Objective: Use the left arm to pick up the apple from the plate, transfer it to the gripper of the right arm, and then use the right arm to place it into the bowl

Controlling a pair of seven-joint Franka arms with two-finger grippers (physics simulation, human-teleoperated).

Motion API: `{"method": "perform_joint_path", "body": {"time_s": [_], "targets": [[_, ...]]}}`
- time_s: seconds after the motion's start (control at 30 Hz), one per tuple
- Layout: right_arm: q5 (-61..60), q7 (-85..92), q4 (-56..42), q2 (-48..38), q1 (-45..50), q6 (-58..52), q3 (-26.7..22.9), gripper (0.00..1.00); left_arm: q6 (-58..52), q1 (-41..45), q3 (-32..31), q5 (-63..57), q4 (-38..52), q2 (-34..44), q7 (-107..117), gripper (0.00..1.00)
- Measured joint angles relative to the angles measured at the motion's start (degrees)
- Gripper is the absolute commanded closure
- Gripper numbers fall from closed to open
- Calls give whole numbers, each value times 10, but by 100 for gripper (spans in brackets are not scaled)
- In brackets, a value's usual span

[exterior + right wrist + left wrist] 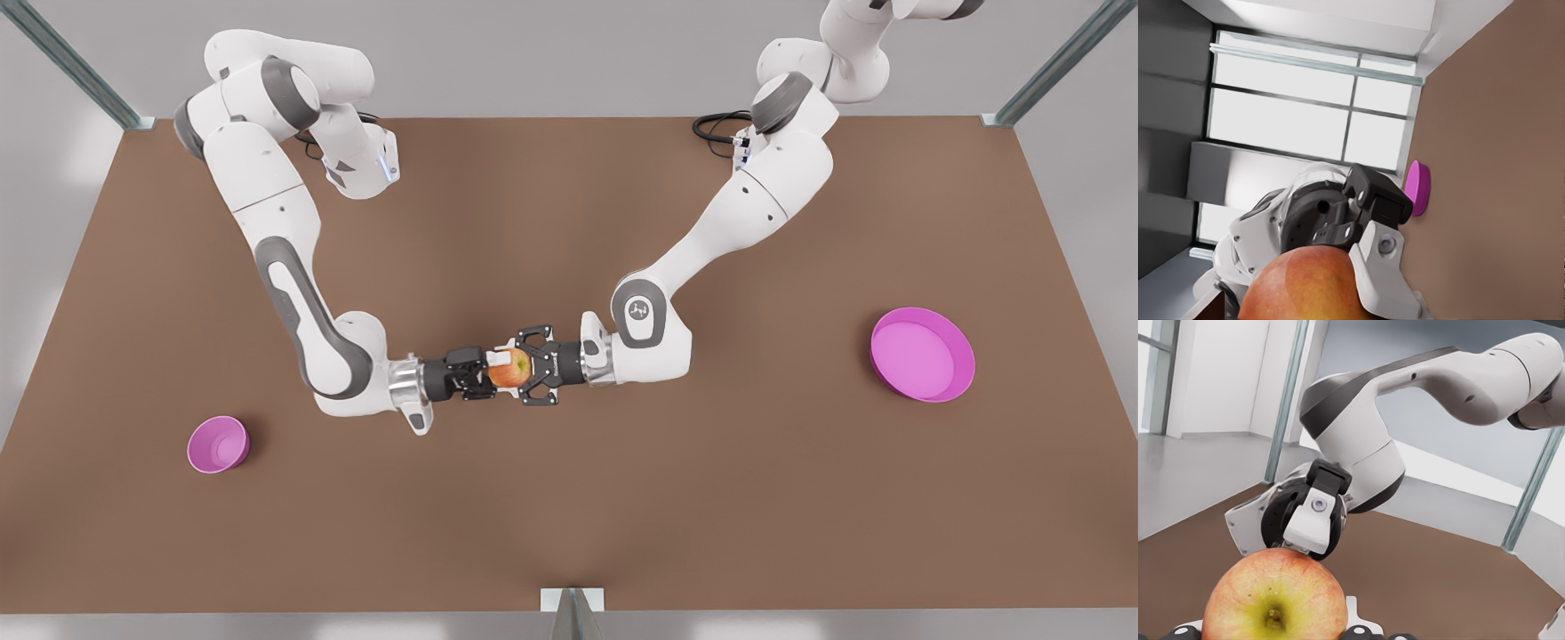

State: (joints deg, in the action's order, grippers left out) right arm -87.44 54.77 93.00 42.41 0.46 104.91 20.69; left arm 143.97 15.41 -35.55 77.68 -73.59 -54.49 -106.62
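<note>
Red-yellow apple (508, 372): in the air over mid-table, between the 2 grippers, well apart from plate and bowl.
Left gripper (517, 368): on the arm at the front view's right, pointing sideways at the other arm. In the right wrist view its white pad (1383, 267) lies flat against the apple's side, so I read it as clamped on the fruit.
Right gripper (485, 373): on the arm at the front view's left, nose to nose with the left one and right up at the apple. In the left wrist view it sits just behind the apple (1275, 597). Whether it has a grip or merely brackets the fruit, I cannot tell.
Plate (965, 356): pink, at the front view's right, nothing on it.
Bowl (242, 437): pink, small, at the front view's left, near the right arm's elbow, nothing in it.
Table (569, 524): brown, bare apart from the 2 dishes.
Step in hand: step 2 of 3 as I judge it, the handover. The pick looks done, the placing not yet begun.
Next move: I'd want the right gripper firmly squeezed on the apple before the left one lets go. The left should then back straight away without dragging the fruit, and the right swings over to the bowl.
Risk: 1 early release and the round apple drops and rolls.
</note>
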Motion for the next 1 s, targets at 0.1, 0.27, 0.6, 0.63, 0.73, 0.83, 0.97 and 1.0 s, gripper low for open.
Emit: {"method": "perform_joint_path", "body": {"time_s": [0.1,0.27,0.6,0.63,0.73,0.83,0.97,1.0], "targets": [[0,12,0,0,1,7,0,7,0,1,0,0,0,0,-4,30],[0,28,0,0,2,14,0,33,0,0,0,-2,0,0,-9,27],[2,51,-3,-1,2,21,0,33,-4,0,0,-3,0,0,-11,0],[2,52,-3,-1,2,22,0,33,-4,0,1,-3,0,0,-12,0],[3,57,-3,-1,1,23,0,33,-4,-3,1,-3,-1,1,-12,0],[4,60,-4,-2,0,25,-2,33,-4,-10,1,-5,-6,4,-13,0],[4,65,-4,-2,-2,26,-6,33,-5,-19,0,-5,-19,10,-13,0],[6,65,-4,-2,-4,26,-7,33,-5,-19,-1,-5,-21,11,-13,0]]}}
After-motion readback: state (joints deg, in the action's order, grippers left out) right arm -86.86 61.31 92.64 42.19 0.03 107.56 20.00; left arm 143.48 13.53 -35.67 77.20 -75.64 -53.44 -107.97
